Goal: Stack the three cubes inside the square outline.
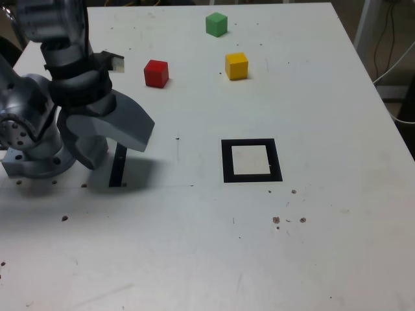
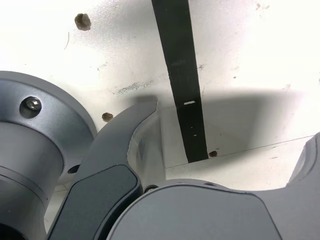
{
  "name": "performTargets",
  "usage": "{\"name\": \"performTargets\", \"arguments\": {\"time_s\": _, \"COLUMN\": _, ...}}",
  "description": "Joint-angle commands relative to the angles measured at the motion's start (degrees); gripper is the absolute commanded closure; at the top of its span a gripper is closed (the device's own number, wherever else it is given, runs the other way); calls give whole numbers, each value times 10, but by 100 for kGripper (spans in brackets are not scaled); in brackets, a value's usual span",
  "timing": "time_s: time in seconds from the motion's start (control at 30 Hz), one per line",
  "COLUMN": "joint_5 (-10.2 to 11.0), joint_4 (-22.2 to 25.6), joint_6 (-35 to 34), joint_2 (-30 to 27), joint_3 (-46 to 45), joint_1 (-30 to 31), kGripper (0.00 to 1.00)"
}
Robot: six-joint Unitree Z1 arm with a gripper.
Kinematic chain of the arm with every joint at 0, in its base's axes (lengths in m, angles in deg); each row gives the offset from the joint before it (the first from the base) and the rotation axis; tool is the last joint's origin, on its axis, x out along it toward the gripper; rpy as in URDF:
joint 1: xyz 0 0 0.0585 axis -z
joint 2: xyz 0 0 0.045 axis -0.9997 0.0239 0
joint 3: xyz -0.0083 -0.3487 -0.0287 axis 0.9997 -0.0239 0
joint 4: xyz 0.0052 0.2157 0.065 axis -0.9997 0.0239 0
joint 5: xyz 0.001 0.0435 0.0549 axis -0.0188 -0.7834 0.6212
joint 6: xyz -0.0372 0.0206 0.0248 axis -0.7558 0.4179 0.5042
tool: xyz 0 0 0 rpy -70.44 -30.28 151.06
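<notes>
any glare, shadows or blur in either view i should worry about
Exterior view: even light, sharp; the grey gripper casts a soft shadow over the thin black strip; the small red cube, yellow cube, green cube and black square outline read clearly. Wrist view: the white table is overexposed, and the gripper's shadow crosses the strip.

Black strip (image 1: 118,165) partly hidden behind gripper (image 1: 110,139) in exterior view. Cut off by picture edge in wrist view, like the arm base (image 2: 30,150).

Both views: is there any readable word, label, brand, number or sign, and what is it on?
None can be read. The red cube, yellow cube and green cube are plain; the square outline, black strip, table and gripper show no lettering.
</notes>
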Motion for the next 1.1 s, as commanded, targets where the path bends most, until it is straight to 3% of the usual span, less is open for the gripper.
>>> {"name": "performTargets", "arguments": {"time_s": 0.0, "joint_5": 7, "joint_4": -3, "joint_6": 1, "joint_2": 1, "joint_3": 4, "joint_1": -1, "kGripper": 1}}
{"name": "performTargets", "arguments": {"time_s": 0.13, "joint_5": 18, "joint_4": -4, "joint_6": 1, "joint_2": 1, "joint_3": 4, "joint_1": -1, "kGripper": 1}}
{"name": "performTargets", "arguments": {"time_s": 0.4, "joint_5": 11, "joint_4": 11, "joint_6": 1, "joint_2": 0, "joint_3": 6, "joint_1": -1, "kGripper": 1}}
{"name": "performTargets", "arguments": {"time_s": 0.5, "joint_5": 18, "joint_4": 18, "joint_6": 1, "joint_2": -2, "joint_3": 8, "joint_1": 0, "kGripper": 1}}
{"name": "performTargets", "arguments": {"time_s": 0.7, "joint_5": 44, "joint_4": 87, "joint_6": -1, "joint_2": -4, "joint_3": 44, "joint_1": 3, "kGripper": 1}}
{"name": "performTargets", "arguments": {"time_s": 0.9, "joint_5": 43, "joint_4": 143, "joint_6": -1, "joint_2": -14, "joint_3": 70, "joint_1": 3, "kGripper": 1}}
{"name": "performTargets", "arguments": {"time_s": 1.07, "joint_5": 44, "joint_4": 150, "joint_6": 0, "joint_2": -39, "joint_3": 76, "joint_1": 3, "kGripper": 1}}
